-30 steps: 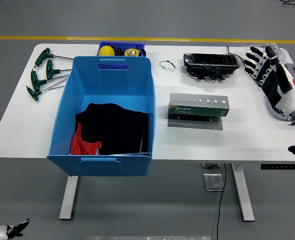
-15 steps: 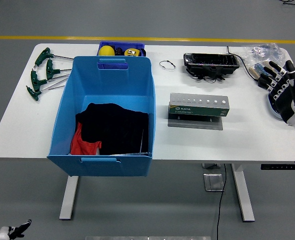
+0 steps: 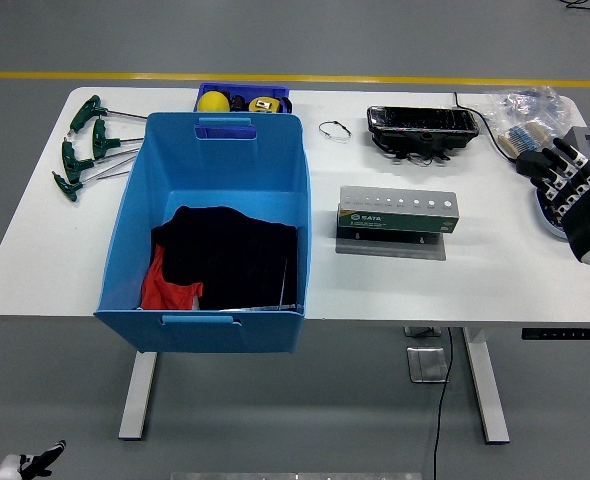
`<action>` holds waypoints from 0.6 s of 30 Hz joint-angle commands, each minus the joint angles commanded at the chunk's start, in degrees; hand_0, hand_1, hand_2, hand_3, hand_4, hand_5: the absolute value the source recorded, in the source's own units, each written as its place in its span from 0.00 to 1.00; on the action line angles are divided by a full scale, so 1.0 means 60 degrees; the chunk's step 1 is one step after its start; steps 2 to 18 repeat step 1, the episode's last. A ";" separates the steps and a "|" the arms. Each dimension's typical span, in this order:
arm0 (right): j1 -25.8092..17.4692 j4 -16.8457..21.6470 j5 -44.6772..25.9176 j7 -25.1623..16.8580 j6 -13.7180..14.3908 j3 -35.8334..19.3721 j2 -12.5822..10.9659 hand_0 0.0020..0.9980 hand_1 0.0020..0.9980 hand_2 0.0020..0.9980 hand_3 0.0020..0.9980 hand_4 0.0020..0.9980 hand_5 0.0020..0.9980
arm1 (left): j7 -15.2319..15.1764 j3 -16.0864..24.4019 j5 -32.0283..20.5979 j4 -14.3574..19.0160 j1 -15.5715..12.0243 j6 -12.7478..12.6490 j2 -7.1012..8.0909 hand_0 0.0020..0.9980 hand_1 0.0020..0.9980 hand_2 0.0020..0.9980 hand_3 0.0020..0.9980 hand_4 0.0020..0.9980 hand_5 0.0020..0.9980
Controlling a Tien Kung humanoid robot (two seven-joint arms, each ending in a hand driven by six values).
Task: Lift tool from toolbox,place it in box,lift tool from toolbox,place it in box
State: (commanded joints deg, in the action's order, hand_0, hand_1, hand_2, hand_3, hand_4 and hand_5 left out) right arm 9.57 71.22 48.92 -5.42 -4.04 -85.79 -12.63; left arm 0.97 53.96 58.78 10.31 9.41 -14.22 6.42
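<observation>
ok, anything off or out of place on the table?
Mostly tidy. The blue bin holds black and red cloth, no tools visible. The T-handle keys lie fanned loose at the far left. The right hand hovers open at the right edge, holding nothing.

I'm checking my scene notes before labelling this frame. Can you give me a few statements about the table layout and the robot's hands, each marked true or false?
1. The blue bin holds black and red cloth. True.
2. The right hand grips the green SATA case. False: it hovers at the table's right edge, fingers spread, holding nothing.
3. The green-handled T-wrenches lie left of the bin. True.
4. The black tool tray sits inside the bin. False: it lies on the table at the far right.
5. The left hand rests on the table. False: it hangs below, at the lower left corner.
</observation>
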 joint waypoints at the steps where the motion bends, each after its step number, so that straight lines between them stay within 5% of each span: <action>1: -0.0002 0.0002 0.0003 -0.0002 0.0002 -0.0017 0.0003 0.89 0.84 0.86 0.86 1.00 0.97 | -0.0005 -0.0013 -0.0018 0.0000 0.0000 0.0002 -0.0002 0.64 0.57 0.69 0.69 0.75 0.69; 18: -0.0002 0.0002 0.0003 -0.0002 0.0002 -0.0017 0.0003 0.89 0.84 0.86 0.86 1.00 0.97 | -0.0005 -0.0013 -0.0018 0.0000 0.0000 0.0002 -0.0002 0.64 0.57 0.69 0.69 0.75 0.69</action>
